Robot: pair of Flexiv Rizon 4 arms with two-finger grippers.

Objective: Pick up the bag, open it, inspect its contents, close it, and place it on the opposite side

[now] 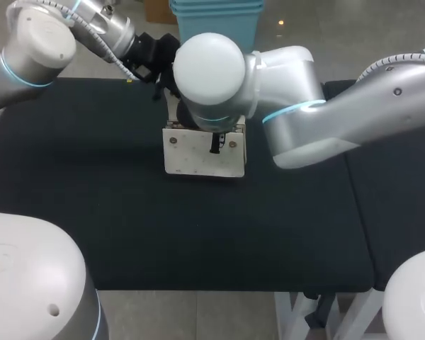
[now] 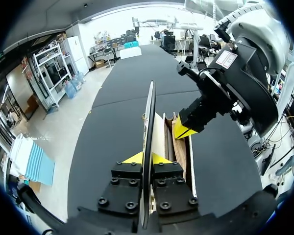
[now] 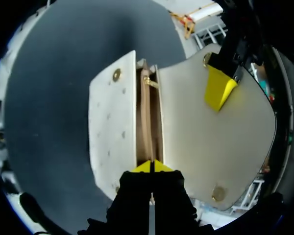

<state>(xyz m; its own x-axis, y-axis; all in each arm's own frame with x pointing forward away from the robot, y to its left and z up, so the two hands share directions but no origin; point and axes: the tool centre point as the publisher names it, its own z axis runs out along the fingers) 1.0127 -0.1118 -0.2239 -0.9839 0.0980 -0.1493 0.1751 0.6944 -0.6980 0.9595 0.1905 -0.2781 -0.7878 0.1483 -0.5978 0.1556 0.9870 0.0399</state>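
A cream bag (image 1: 202, 152) with gold studs stands mid-table on the black top. Its flap (image 3: 220, 142) is folded out, and the tan inside (image 3: 148, 127) shows. My left gripper (image 2: 147, 157) is shut on the flap (image 2: 149, 117), which runs edge-on between its yellow tips. In the head view that gripper (image 1: 168, 79) is mostly hidden behind my right arm. My right gripper (image 3: 151, 166) is shut with its tips at the end of the bag's mouth. I cannot tell whether it pinches the lining. From the left wrist it shows as a yellow tip (image 2: 182, 129) at the opening.
My right arm's big white joint (image 1: 209, 67) hangs over the back of the bag and hides it. The black table (image 1: 92, 212) stretches out on both sides, and a second table top (image 1: 397, 198) abuts at the right.
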